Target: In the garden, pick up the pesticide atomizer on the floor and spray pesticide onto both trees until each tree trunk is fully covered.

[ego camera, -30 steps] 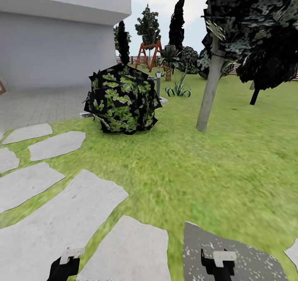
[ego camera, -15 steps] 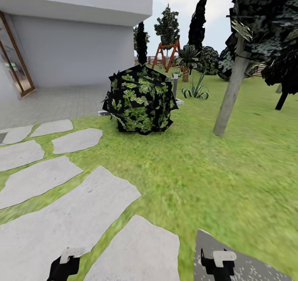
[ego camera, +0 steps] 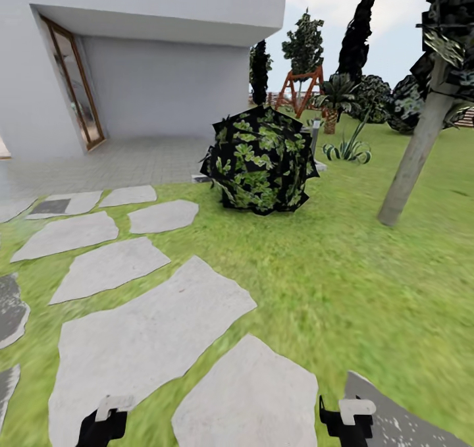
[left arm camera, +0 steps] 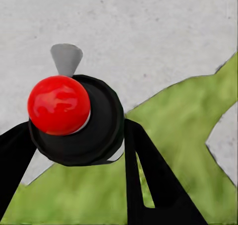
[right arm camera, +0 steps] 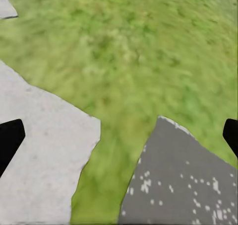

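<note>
In the left wrist view the pesticide atomizer [left arm camera: 99,135], a black round body with a red knob and a grey nozzle, sits between the two black fingers of my left gripper [left arm camera: 79,140], which is shut on it. That gripper [ego camera: 102,426] hangs low over a pale stepping stone. My right gripper [ego camera: 347,422] is open, its fingers spread wide [right arm camera: 119,135] above grass and a darker stone. One tree trunk [ego camera: 413,164], pale and leaning, rises from the grass floor [ego camera: 316,276] at the right, well ahead of me. Fine whitish specks [right arm camera: 198,185] dot the darker stone.
A round leafy bush [ego camera: 261,160] stands ahead at centre. Grey stepping stones [ego camera: 145,335] run across the left and front. The white house [ego camera: 131,58] with a glass door fills the left back. Dark conifers, a wooden swing frame [ego camera: 301,88] and spiky plants lie farther off.
The head view has swung left: bush, tree and house have all shifted right in the picture, and the house door has come into sight. Both grippers keep their places in the picture.
</note>
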Available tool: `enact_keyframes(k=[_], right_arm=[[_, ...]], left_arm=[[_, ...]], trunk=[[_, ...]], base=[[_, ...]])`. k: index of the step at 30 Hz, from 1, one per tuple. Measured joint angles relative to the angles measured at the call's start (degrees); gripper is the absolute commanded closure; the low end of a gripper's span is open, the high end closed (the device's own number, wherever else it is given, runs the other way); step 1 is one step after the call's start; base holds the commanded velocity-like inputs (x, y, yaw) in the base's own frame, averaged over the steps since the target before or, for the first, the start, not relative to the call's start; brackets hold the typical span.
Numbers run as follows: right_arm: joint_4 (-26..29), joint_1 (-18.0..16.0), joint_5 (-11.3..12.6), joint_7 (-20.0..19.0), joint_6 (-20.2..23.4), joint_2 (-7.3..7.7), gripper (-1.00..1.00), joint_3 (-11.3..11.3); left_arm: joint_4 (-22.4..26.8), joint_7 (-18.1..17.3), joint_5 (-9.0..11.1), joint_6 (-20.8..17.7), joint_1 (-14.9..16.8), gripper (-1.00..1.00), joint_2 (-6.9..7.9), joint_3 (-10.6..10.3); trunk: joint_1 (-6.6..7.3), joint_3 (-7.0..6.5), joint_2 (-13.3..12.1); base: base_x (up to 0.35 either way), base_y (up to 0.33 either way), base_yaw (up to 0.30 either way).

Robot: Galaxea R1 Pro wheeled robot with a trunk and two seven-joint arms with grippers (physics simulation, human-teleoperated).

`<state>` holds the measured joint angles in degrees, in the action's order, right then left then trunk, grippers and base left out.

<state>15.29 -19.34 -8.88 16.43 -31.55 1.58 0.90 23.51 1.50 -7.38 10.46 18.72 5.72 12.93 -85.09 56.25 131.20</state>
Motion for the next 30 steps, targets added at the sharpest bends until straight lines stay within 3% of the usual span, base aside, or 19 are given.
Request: enact_keyframes(k=[16,30], right_arm=[[0.0,0.0,0.05,0.0,-0.01,0.02,-1.0,-0.02],[0.0,0.0,0.08,0.0,-0.01,0.01,-1.0,-0.03]], left_arm=[[-0.14,0.0,-0.07,0.0,-0.01,1.0,0.08,-0.01],[-0.14,0.0,-0.01,0.0,0.0,1.0,0.08,-0.01]], trunk=[[0.01,-0.49,0.01],[0.01,-0.9,0.01]], base=[[-0.125,0.274,0.277],[-0.006,0.014,0.277]])
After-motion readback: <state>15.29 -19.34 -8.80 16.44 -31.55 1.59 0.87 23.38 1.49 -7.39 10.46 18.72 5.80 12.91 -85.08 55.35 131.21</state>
